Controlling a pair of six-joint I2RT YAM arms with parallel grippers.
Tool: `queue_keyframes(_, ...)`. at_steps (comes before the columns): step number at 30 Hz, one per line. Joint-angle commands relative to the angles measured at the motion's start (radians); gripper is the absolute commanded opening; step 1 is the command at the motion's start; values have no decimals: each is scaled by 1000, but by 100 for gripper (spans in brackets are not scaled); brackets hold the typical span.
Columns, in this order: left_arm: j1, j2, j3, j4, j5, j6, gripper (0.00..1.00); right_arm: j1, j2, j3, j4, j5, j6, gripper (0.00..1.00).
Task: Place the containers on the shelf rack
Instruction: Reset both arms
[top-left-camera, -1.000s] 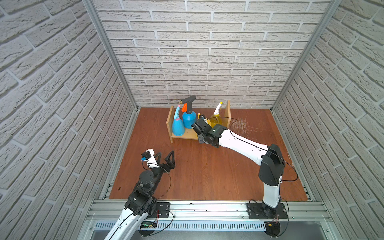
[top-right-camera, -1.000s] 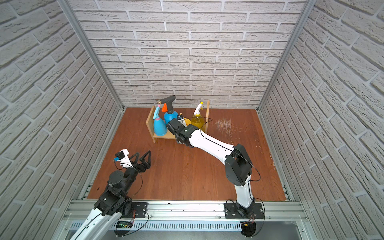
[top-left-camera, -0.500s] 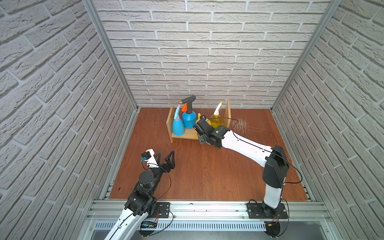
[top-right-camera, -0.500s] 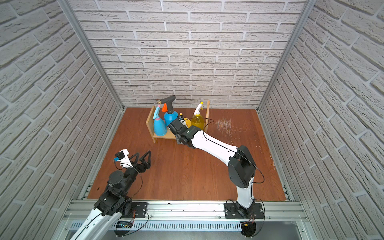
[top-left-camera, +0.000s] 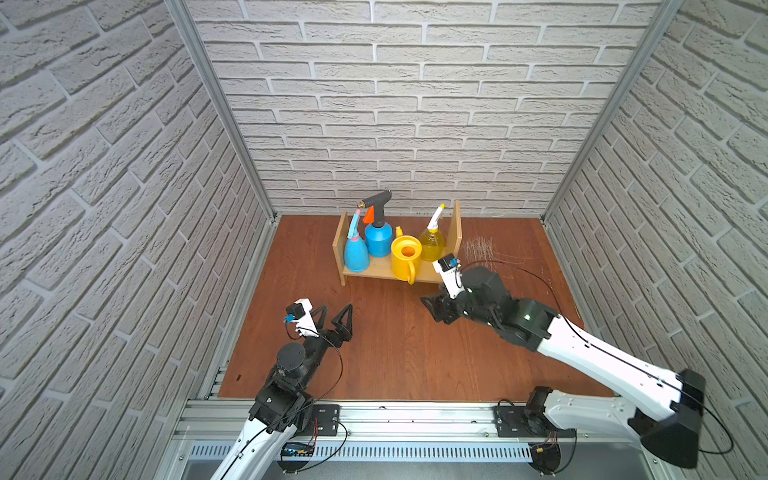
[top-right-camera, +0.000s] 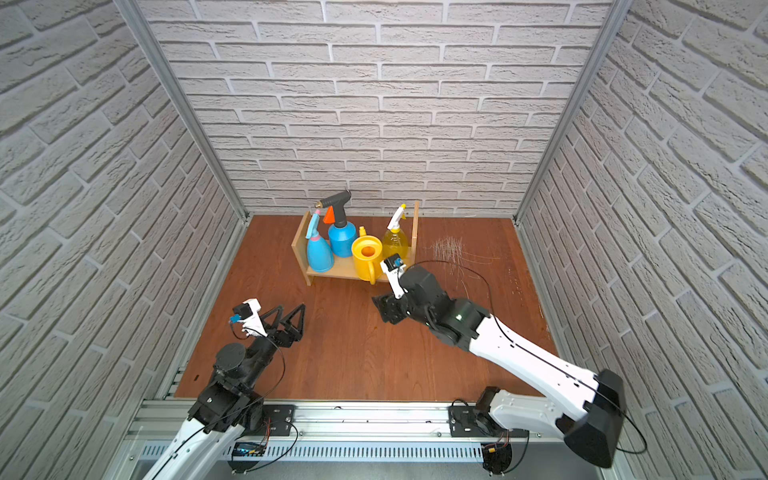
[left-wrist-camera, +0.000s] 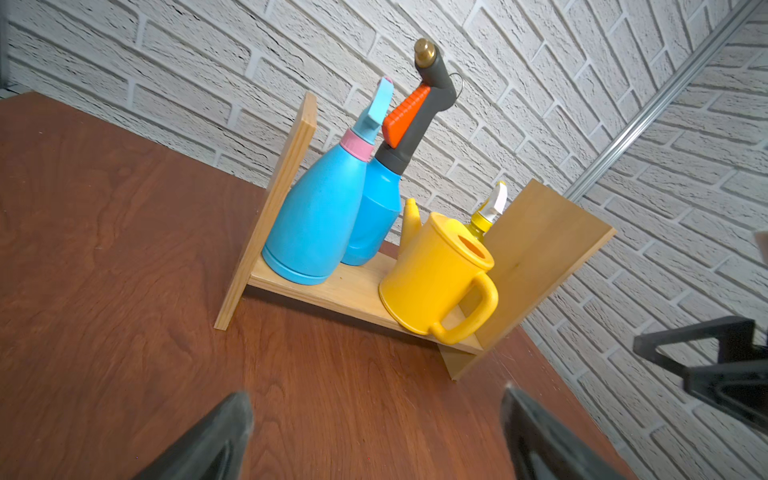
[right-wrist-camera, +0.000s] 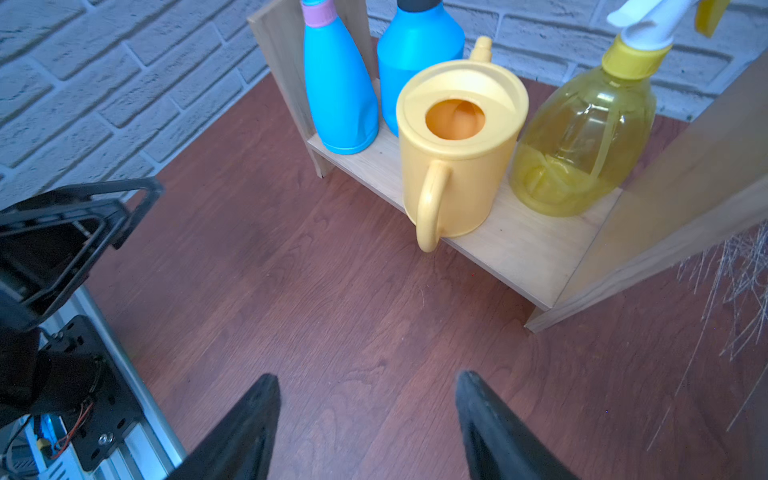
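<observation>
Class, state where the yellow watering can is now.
In both top views the yellow watering can stands on the shelf rack, between the blue pressure sprayer and the yellow spray bottle.

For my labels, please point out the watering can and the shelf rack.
watering can (right-wrist-camera: 469, 191): right wrist view, body below the lid.
shelf rack (right-wrist-camera: 532, 249): right wrist view, bare horizontal board.

The shelf rack (top-left-camera: 456, 227) stood at the back of the worktop (top-left-camera: 395, 357). On its board, left to right, stood the slim spray bottle (top-left-camera: 356, 254), the pressure sprayer (top-left-camera: 378, 240) just behind it, the watering can (top-left-camera: 404, 261) at the front edge, handle overhanging, and the round spray bottle (top-left-camera: 432, 246) beside the right panel. Thin straws (top-left-camera: 478, 248) lay right of the rack.
</observation>
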Motion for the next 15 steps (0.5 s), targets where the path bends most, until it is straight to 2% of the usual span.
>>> queue_keyframes(1, 6, 30, -3, 95, 85, 8, 98, -31, -148, -182, 239, 48, -79, 77)
queue_keyframes(4, 4, 62, 6, 106, 91, 9, 98, -106, -302, -358, 378, 143, -90, 88)
queue_keyframes(6, 5, 90, 13, 103, 77, 21, 98, -167, -380, -457, 447, 216, -81, 99)
queue_keyframes(8, 6, 121, 20, 94, 45, 40, 98, -242, -422, -541, 523, 257, -77, 98)
queue_keyframes(10, 6, 151, 32, 78, -11, 59, 98, -337, -421, -592, 605, 217, -61, 98)
queue_keyframes(15, 7, 249, 73, 39, -169, 97, 98, -548, -281, -608, 678, 184, 6, 97)
